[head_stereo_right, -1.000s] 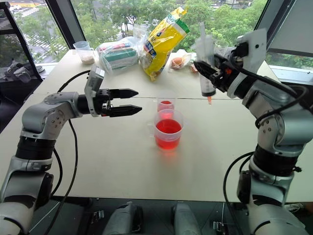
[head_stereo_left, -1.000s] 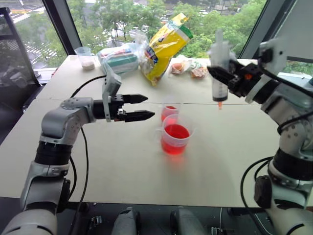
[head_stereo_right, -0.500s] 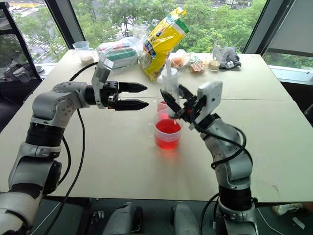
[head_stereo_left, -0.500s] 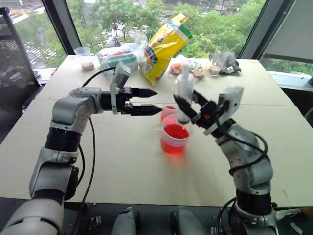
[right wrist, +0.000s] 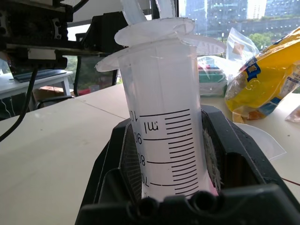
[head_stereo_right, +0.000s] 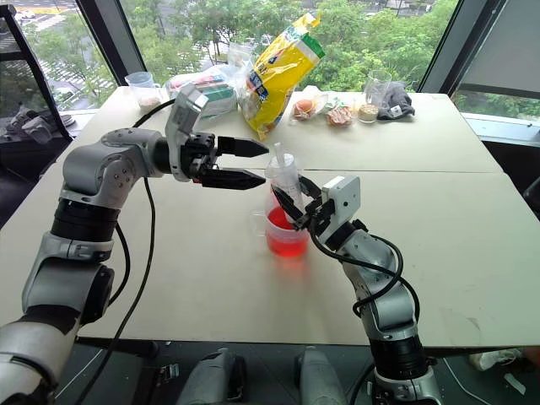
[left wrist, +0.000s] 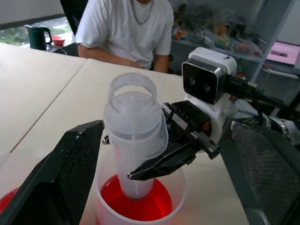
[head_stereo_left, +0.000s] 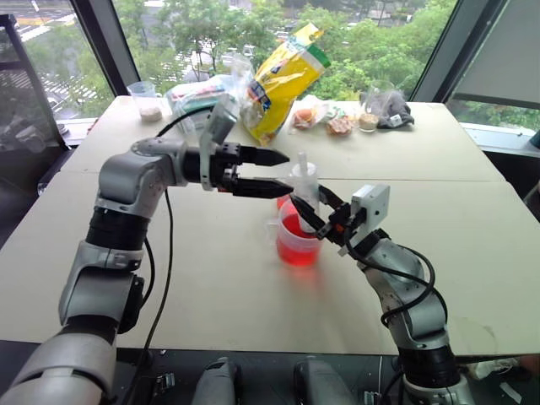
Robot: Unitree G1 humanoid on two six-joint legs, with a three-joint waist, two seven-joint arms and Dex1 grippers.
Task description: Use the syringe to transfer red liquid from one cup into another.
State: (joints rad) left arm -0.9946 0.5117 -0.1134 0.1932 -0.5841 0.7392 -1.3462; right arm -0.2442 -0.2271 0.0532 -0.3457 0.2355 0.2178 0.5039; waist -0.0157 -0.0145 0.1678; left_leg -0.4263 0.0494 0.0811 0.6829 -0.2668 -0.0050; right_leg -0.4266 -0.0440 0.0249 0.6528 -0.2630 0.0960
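Two cups stand mid-table with bare tabletop point(head_stereo_left: 211, 278) around them. Left of the handled cup point(head_stereo_left: 295, 243), the left gripper point(head_stereo_left: 268, 173) hovers, jaws spread. Inside that cup, one upright syringe point(head_stereo_left: 304, 181) dips into red liquid point(left wrist: 140, 206), pinched by the right gripper point(head_stereo_left: 316, 211). Behind it stands the small cup point(head_stereo_left: 285, 201).

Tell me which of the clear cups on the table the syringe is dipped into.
The large handled cup of red liquid, nearest the robot. The syringe stands in it, gripped by the right gripper; the small cup behind it is untouched.
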